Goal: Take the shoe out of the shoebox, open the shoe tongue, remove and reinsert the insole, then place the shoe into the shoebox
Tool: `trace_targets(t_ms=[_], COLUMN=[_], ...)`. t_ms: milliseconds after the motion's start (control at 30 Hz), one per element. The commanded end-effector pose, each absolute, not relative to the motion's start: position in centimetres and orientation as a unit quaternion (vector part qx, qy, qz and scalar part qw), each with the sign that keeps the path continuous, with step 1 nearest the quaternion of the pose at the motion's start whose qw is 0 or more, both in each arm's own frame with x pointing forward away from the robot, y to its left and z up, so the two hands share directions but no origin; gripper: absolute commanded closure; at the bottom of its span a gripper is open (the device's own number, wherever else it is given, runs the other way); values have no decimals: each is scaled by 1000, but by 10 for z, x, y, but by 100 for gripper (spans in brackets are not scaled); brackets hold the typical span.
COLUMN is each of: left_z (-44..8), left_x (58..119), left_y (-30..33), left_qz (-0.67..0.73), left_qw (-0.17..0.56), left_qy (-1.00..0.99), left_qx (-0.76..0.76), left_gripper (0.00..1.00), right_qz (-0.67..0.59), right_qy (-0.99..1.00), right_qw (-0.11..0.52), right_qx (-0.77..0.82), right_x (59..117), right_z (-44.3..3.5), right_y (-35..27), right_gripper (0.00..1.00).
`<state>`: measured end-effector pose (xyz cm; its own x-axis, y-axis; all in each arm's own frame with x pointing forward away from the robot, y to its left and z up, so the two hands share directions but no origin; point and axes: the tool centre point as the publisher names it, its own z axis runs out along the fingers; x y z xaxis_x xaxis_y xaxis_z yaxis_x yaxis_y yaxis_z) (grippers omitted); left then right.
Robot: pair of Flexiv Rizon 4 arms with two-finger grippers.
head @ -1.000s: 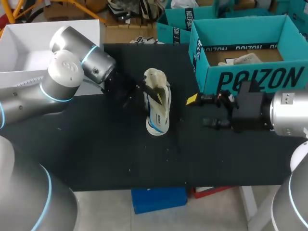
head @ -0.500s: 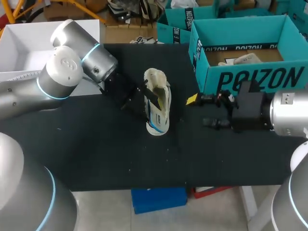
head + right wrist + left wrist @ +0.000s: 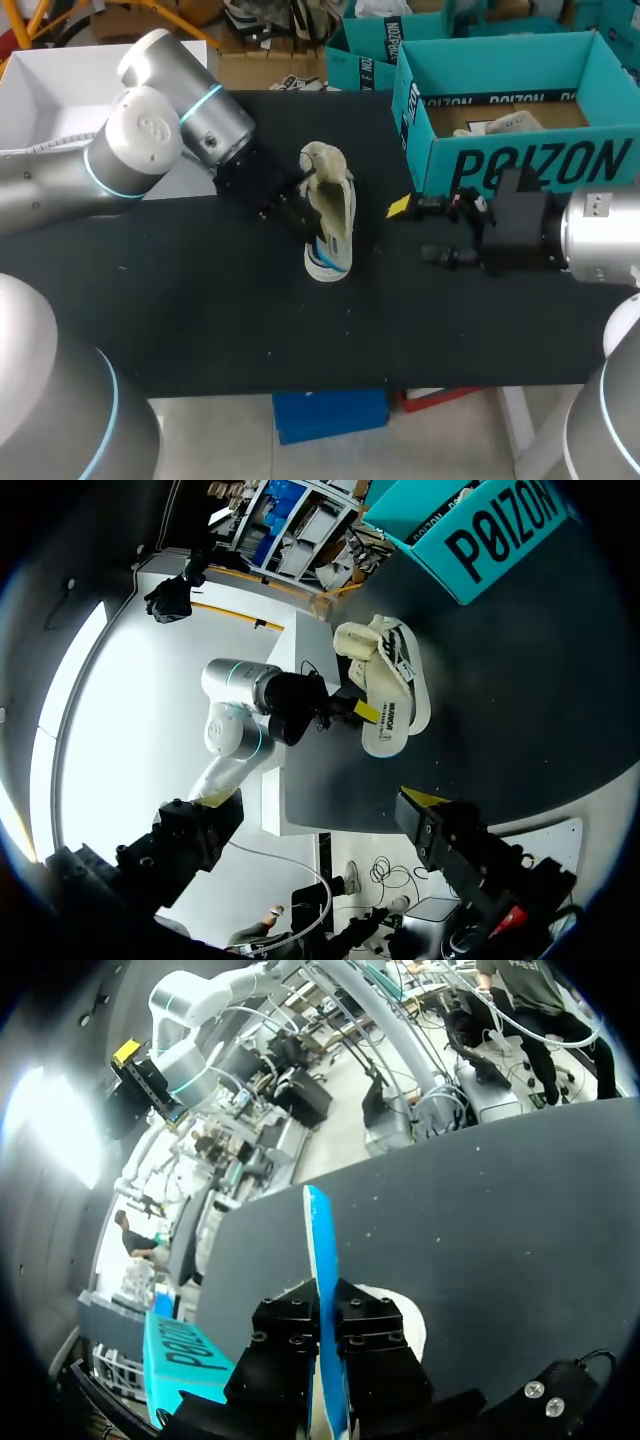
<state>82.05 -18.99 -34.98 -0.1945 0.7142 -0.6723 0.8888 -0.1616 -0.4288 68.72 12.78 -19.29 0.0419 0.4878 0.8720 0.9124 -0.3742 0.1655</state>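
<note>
A cream and white shoe (image 3: pixel 330 222) with blue sole trim stands on its sole mid-table on the black mat (image 3: pixel 200 300); it also shows ahead of the right gripper (image 3: pixel 395 685). My left gripper (image 3: pixel 300 212) is at the shoe's opening. In the left wrist view its black fingers (image 3: pixel 288 1332) stand close together, shut on a thin blue-edged insole (image 3: pixel 320 1250) that rises between them. My right gripper (image 3: pixel 415 232) hovers open and empty to the right of the shoe, beside the teal shoebox (image 3: pixel 520 165). Its spread tips frame the right wrist view (image 3: pixel 325 800).
The teal shoebox at the back right holds a pale item (image 3: pixel 505 124). A second teal box (image 3: pixel 365 55) stands behind it. A white open box (image 3: pixel 50 100) sits at the back left, beside my left arm. The table's front edge (image 3: pixel 300 385) is near.
My left gripper slid right, deeper into the shoe's opening, and its fingers closed on the insole. The shoe stayed in place. The right arm kept still.
</note>
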Motion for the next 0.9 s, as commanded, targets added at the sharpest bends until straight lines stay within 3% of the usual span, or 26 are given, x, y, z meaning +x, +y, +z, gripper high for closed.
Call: trace_targets(t_ms=[33,900], left_z=[-350,-358], left_x=[823,839], left_y=[-191,-199], left_qz=[-438,-423], left_qw=[102,125], left_qy=[637,639], left_qx=[626,630], left_gripper=[100,100], right_qz=[-467,-467], right_qy=[-511,-511], right_qw=[227,227], right_qx=[-685,-685], right_x=[687,687], right_z=[-193,-193], right_y=[129,129], right_gripper=[0,0])
